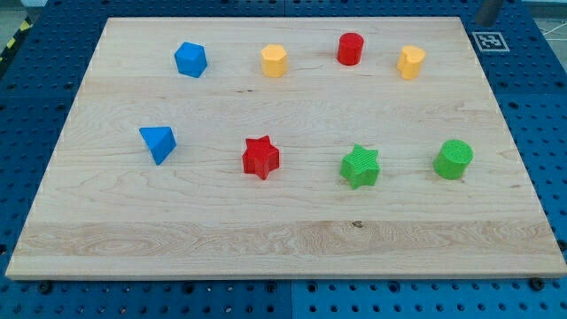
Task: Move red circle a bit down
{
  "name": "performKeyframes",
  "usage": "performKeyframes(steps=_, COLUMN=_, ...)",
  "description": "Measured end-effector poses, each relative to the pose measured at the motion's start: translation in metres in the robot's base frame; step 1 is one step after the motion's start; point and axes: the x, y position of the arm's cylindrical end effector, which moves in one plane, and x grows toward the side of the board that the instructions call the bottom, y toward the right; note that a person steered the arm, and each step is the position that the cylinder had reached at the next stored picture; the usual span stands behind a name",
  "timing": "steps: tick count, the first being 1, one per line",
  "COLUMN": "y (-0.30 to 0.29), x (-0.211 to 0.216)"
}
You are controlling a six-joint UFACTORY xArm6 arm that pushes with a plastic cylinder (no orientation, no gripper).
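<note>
Sitting in the upper row of the wooden table (292, 239), the red circle (351, 49) stands upright as a short cylinder, between a yellow block (275, 60) on the view's left and another yellow block (411, 62) on the view's right, apart from both. At the left end of that same row is a blue block (190, 59) with a faceted, roughly pentagonal shape. The lower row holds a blue triangle-like block (159, 143) at the view's left, then a red star (260, 157), a green star (361, 166) and a green cylinder (454, 159) toward the view's right. The red star lies well below the red circle and to its left, and the green star lies almost straight below it, with a wide stretch of bare wood between the two rows. No block touches another. My tip does not show on the table, so I cannot tell where it stands relative to the blocks; only a grey object (488, 11) cut off at the view's top right corner is visible, beside a black-and-white marker tag (488, 40). My hand's fingers are out of view, so there is no spread or pinch to tell of. Around the table lies a blue perforated surface (27, 115).
</note>
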Motion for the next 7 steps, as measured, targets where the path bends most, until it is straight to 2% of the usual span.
performKeyframes(steps=2, y=-0.038, x=0.032)
performKeyframes(steps=7, y=-0.014, x=0.038)
